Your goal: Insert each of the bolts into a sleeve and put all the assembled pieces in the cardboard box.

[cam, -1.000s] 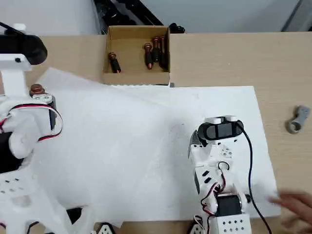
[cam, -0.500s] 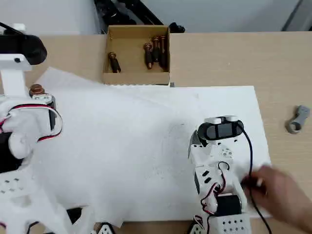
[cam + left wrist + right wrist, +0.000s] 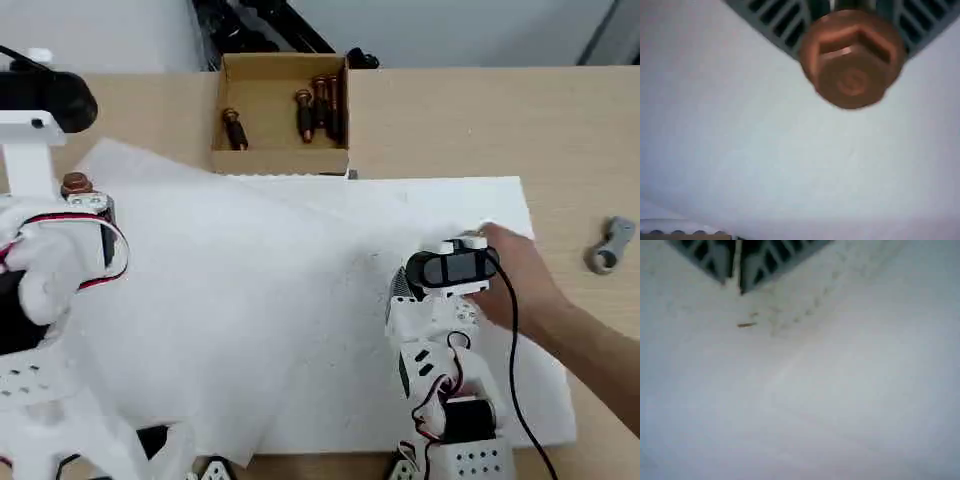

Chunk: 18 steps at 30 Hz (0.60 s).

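Observation:
The cardboard box (image 3: 281,158) stands at the table's far edge with several copper bolts in dark sleeves (image 3: 318,108) lying inside. At the left of the high view, my left gripper (image 3: 80,198) is shut on a copper bolt (image 3: 75,184). The left wrist view has that bolt's hex head (image 3: 852,60) close up between the dark fingers (image 3: 782,30), over white foam. My right gripper (image 3: 737,275) points down at the white foam sheet (image 3: 300,300), fingers together and holding nothing. A person's hand (image 3: 515,275) rests on the right arm (image 3: 450,268).
Two overlapping white foam sheets cover most of the table in front of the box. A small grey part (image 3: 610,243) lies on the bare wood at the right. The person's forearm (image 3: 590,350) crosses the foam's right side. Black gear sits behind the box.
The person's hand has come in from the lower right edge and moved up to rest on the right arm's upper end. Both arms and the held bolt have stayed put.

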Each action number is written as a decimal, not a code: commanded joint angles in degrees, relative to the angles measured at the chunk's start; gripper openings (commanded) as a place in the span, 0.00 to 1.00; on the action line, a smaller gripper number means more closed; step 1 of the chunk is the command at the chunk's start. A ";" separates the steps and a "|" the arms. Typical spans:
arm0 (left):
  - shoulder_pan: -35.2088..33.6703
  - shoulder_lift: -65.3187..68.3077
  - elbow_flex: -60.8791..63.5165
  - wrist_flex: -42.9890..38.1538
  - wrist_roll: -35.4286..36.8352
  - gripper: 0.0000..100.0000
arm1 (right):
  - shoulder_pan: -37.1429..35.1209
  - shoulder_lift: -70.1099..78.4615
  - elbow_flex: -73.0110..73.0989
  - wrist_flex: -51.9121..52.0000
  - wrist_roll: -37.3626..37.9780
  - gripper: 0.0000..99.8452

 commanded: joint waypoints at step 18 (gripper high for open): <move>-0.44 -13.80 12.18 0.62 -0.35 0.01 | -0.31 0.40 0.79 0.22 0.44 0.00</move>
